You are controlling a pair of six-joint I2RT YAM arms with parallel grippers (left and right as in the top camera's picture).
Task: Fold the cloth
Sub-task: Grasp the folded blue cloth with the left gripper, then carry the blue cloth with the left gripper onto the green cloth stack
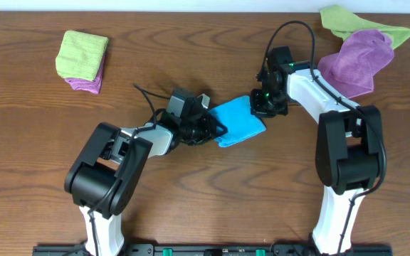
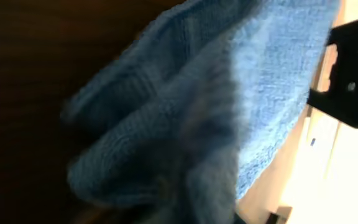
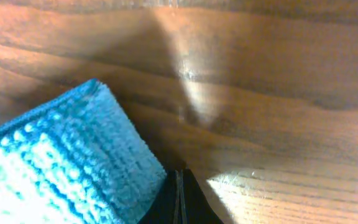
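Left gripper (image 1: 211,129) meets the left edge of the one blue cloth (image 1: 238,121), which lies at mid-bench (image 1: 219,192); whether its jaws are open or closed cannot be told. Right gripper (image 1: 264,108), jaws pressed together, sits at the cloth's right corner. Two folded cloths (image 1: 82,51), green over purple, are stacked at rear left. Two loose cloths (image 1: 358,62), one green and one purple, lie at rear right.

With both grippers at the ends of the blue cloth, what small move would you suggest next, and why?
Probably close the left gripper on the blue cloth. The cloth looks like a compact, layered rectangle, with the right gripper at its opposite corner, jaws seemingly closed. The left wrist view is too blurred to show its grip.
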